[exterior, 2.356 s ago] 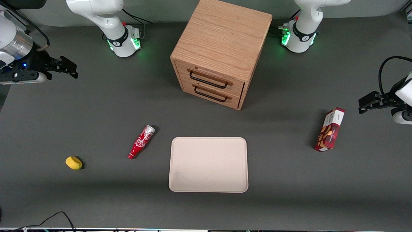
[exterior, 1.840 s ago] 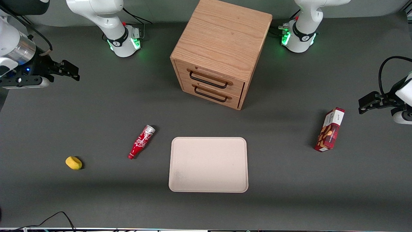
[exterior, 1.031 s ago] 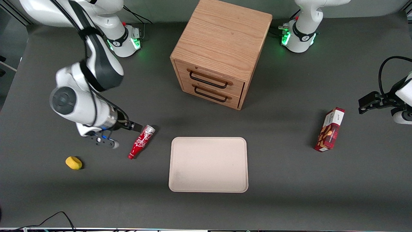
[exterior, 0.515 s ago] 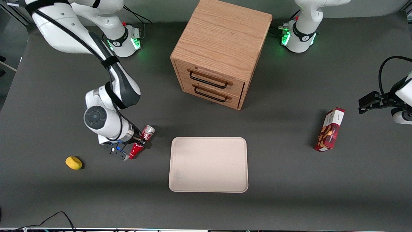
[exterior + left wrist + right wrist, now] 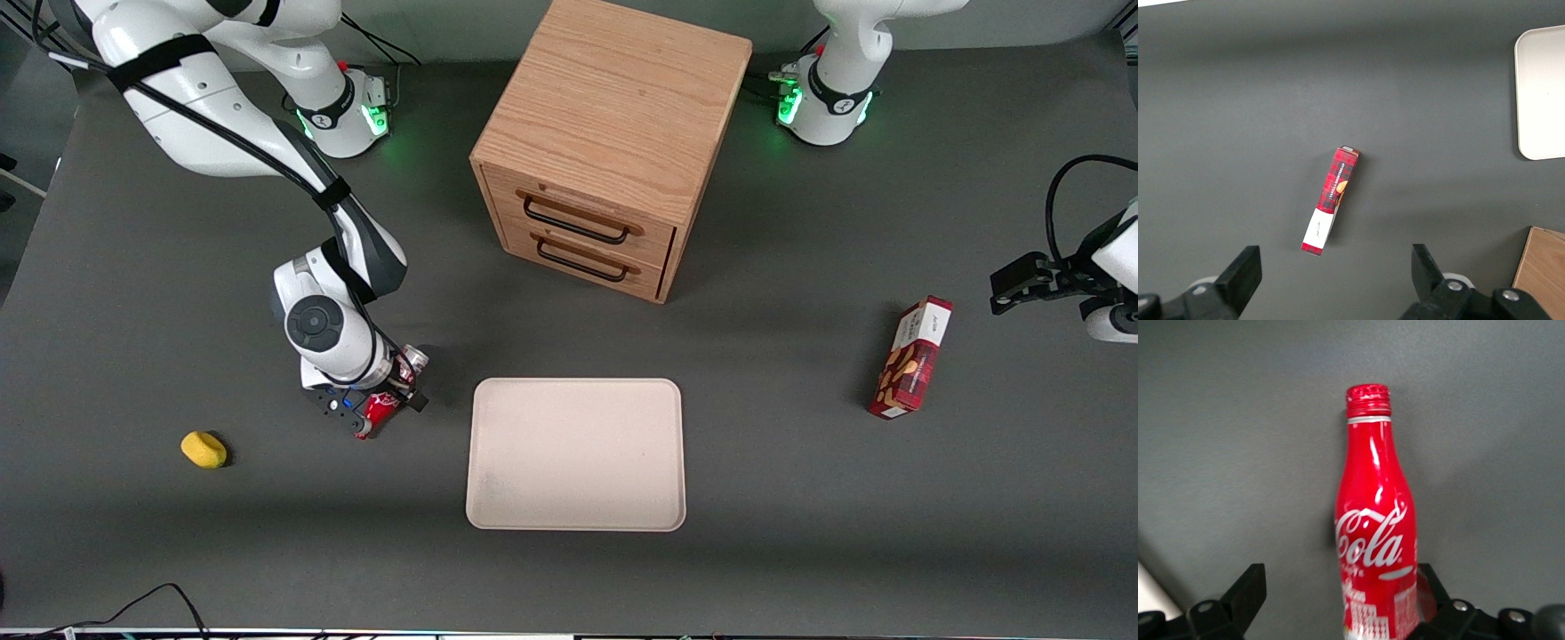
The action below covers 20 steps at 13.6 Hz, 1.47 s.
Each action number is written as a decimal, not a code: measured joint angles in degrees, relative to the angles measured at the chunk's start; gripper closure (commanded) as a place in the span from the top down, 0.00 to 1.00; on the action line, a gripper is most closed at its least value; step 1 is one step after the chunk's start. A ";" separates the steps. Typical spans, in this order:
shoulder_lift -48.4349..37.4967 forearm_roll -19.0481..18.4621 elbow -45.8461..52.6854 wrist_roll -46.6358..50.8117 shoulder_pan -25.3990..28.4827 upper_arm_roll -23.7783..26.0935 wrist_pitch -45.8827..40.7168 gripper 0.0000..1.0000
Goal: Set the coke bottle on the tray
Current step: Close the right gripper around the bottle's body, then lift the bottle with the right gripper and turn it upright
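Note:
The coke bottle (image 5: 380,411) lies on its side on the dark table, beside the tray toward the working arm's end. Its silver base (image 5: 413,358) points toward the drawer cabinet. My right gripper (image 5: 391,391) is down over the bottle's body and open, with one finger on each side. In the right wrist view the bottle (image 5: 1375,520) lies between the open fingers of the gripper (image 5: 1338,590), nearer to one finger (image 5: 1426,587), its red cap pointing away. The beige tray (image 5: 576,453) lies flat and bare near the front camera.
A wooden two-drawer cabinet (image 5: 605,151) stands farther from the camera than the tray. A yellow lump (image 5: 204,449) lies toward the working arm's end. A red snack box (image 5: 911,358) lies toward the parked arm's end and shows in the left wrist view (image 5: 1331,200).
My right arm has swung in from the table's end and come down over the bottle, its open fingers now on both sides of it. The bottle has not moved.

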 measured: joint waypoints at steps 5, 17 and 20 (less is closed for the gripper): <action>1.93 -1.74 0.01 0.62 -0.01 0.00 0.24 0.97; 2.23 -3.68 0.02 2.33 -0.02 -0.01 0.27 0.00; 2.23 -3.68 0.02 2.34 -0.03 0.00 0.27 0.00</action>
